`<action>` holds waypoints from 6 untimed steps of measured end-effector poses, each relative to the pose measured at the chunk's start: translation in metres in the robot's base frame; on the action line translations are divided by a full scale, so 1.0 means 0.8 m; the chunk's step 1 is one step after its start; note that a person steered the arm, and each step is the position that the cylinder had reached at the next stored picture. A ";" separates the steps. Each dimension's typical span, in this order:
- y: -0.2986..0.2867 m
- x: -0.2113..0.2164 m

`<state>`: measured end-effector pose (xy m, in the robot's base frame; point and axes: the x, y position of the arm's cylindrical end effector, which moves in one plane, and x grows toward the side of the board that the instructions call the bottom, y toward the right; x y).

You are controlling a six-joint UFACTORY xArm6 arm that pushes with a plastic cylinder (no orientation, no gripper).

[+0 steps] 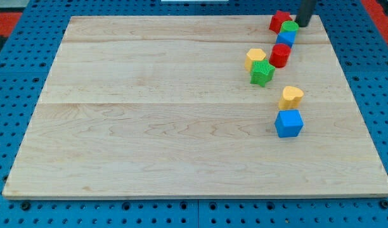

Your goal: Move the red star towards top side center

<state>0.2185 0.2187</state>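
The red star (278,20) lies near the board's top edge, toward the view's right. A small green block (290,27) touches its lower right side, with a blue block (285,38) just below that. My tip (303,25) is at the lower end of the dark rod, just to the right of the green block and right of the red star, close to both.
A red cylinder (280,55), a yellow hexagonal block (255,57) and a green star-like block (262,73) cluster below. A yellow heart-like block (291,97) and a blue cube (288,123) lie lower right. The wooden board (149,114) rests on a blue pegboard.
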 end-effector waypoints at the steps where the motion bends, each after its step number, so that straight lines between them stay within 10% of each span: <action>1: -0.060 -0.007; 4: -0.055 -0.034; 6: -0.218 -0.011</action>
